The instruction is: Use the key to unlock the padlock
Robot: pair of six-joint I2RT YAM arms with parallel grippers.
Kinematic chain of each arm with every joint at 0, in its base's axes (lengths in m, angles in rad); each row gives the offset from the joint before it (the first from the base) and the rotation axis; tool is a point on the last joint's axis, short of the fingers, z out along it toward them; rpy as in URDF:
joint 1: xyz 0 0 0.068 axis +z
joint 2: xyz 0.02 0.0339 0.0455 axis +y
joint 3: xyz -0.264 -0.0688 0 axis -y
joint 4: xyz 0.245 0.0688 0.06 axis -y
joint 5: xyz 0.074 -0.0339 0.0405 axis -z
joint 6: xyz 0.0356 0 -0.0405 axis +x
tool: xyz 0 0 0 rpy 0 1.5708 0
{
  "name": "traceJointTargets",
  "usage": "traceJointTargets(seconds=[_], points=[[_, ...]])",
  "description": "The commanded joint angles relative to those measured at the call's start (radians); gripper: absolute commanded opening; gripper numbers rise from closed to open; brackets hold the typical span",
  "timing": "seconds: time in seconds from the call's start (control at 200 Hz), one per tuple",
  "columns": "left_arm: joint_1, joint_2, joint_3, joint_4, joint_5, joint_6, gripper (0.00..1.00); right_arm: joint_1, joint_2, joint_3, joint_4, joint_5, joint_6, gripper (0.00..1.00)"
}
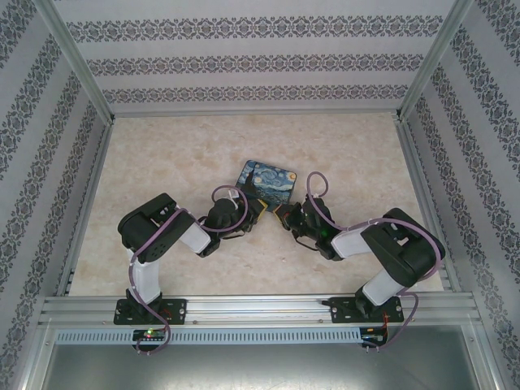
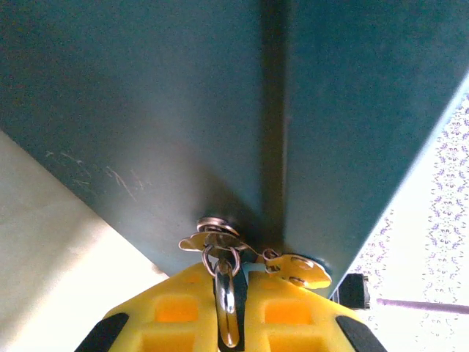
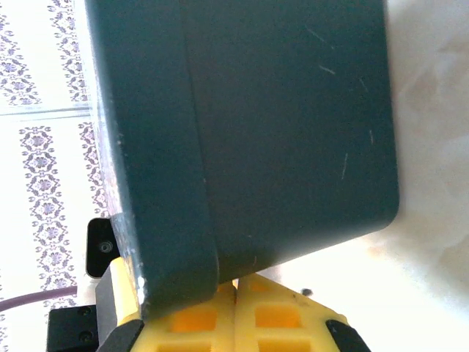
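Pinching the padlock (image 2: 227, 312) in our left gripper (image 2: 233, 282), we are holding it against the tin (image 2: 146, 110). We are resting our right gripper (image 3: 236, 290), clenched most likely on the key, beside that tin.

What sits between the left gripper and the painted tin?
In the left wrist view, the padlock's silvery shackle fills the short stretch from the left gripper to the tin.

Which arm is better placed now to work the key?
Right. The left pincer is shut on the padlock right at the tin; the right pincer is shut most likely on the key.
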Motion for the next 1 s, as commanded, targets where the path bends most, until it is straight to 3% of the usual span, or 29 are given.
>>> traceJointTargets(seconds=[0.0, 0.994], points=[[-0.016, 0.012, -0.005, 0.09, 0.005, -0.007, 0.0, 0.011, 0.017, 0.03, 0.045, 0.018, 0.013, 0.0], [-0.026, 0.014, -0.022, 0.107, 0.028, 0.002, 0.0, -0.022, 0.069, 0.054, 0.091, 0.006, -0.008, 0.0]])
